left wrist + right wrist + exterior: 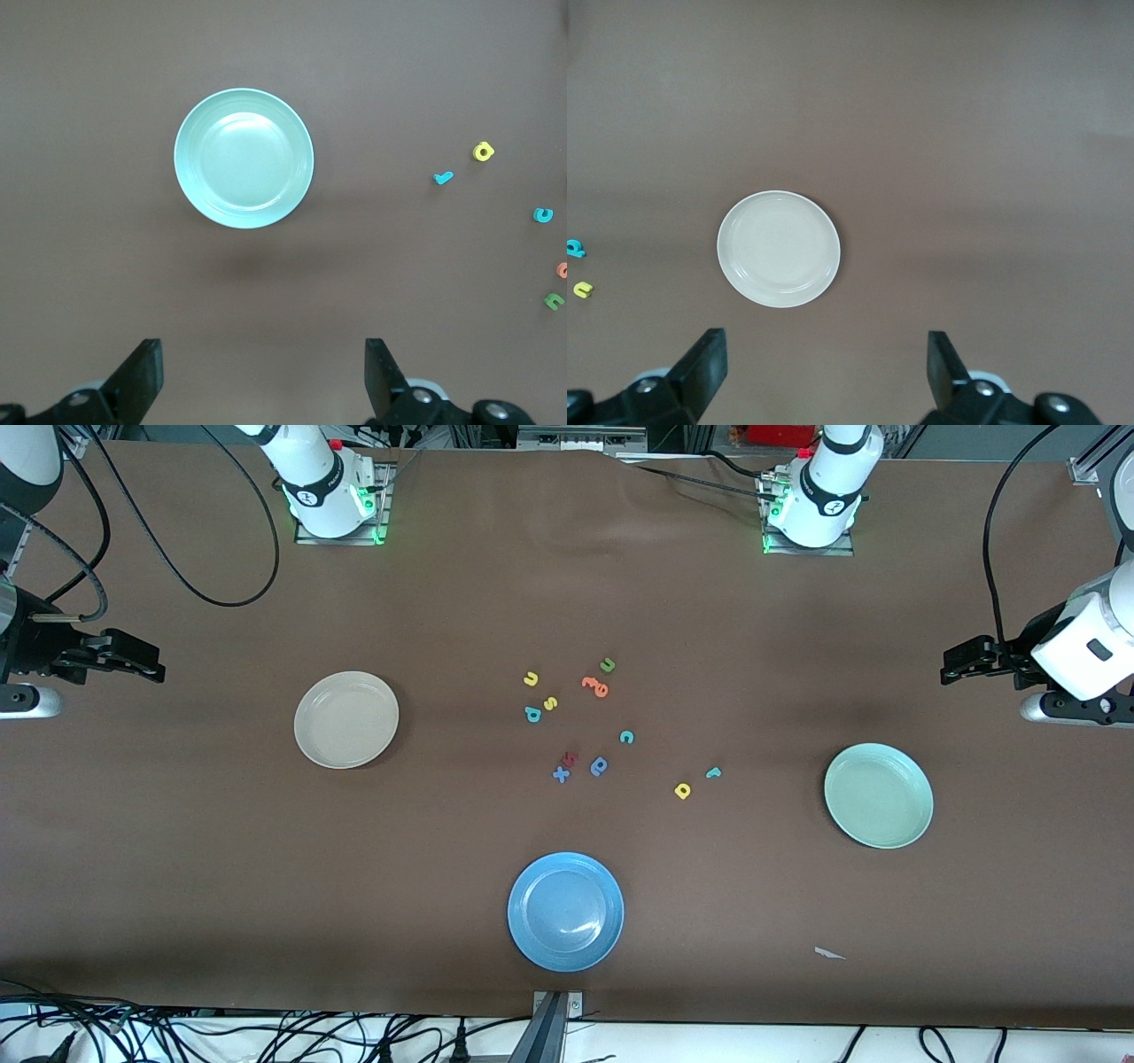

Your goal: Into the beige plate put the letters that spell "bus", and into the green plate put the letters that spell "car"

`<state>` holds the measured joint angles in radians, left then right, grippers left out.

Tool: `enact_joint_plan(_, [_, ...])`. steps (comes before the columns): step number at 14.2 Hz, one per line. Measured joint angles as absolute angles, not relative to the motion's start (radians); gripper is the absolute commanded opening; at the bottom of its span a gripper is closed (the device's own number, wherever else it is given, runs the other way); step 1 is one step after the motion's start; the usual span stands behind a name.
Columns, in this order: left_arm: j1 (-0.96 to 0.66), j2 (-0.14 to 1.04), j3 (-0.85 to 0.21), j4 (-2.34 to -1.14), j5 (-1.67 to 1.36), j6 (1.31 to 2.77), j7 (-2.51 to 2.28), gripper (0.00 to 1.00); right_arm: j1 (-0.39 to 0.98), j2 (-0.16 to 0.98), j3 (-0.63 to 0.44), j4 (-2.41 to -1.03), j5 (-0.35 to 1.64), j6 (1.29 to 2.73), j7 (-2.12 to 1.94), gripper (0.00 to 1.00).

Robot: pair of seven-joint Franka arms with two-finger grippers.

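The beige plate (pixel 345 719) (pixel 778 249) lies toward the right arm's end, the green plate (pixel 878 794) (pixel 244 158) toward the left arm's end. Between them lie the yellow "u" (pixel 531 679), yellow "s" (pixel 550 703) and teal "b" (pixel 532 714), then the teal "c" (pixel 626 736), teal "r" (pixel 713 772) and yellow "a" (pixel 682 790). My right gripper (pixel 158 670) (pixel 827 363) hangs open and empty at its end of the table. My left gripper (pixel 946 668) (pixel 263 367) hangs open and empty at the other end.
A blue plate (pixel 565 911) sits near the front camera's table edge. A green "u" (pixel 607 664), orange letters (pixel 595 685), a blue "x" (pixel 561 774), a red letter (pixel 571 758) and a darker blue letter (pixel 599 766) lie among the others. A paper scrap (pixel 829 954) lies near that edge too.
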<state>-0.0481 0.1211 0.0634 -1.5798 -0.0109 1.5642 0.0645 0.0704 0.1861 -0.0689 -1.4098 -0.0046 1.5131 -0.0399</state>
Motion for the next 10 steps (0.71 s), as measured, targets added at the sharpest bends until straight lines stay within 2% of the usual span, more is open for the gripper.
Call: enact_joint_plan(10, [-0.048, 0.121, 0.063, -1.585, -0.011, 1.564, 0.064, 1.00, 0.068, 0.186, -0.091, -1.410, 0.026, 1.514, -0.041, 1.00])
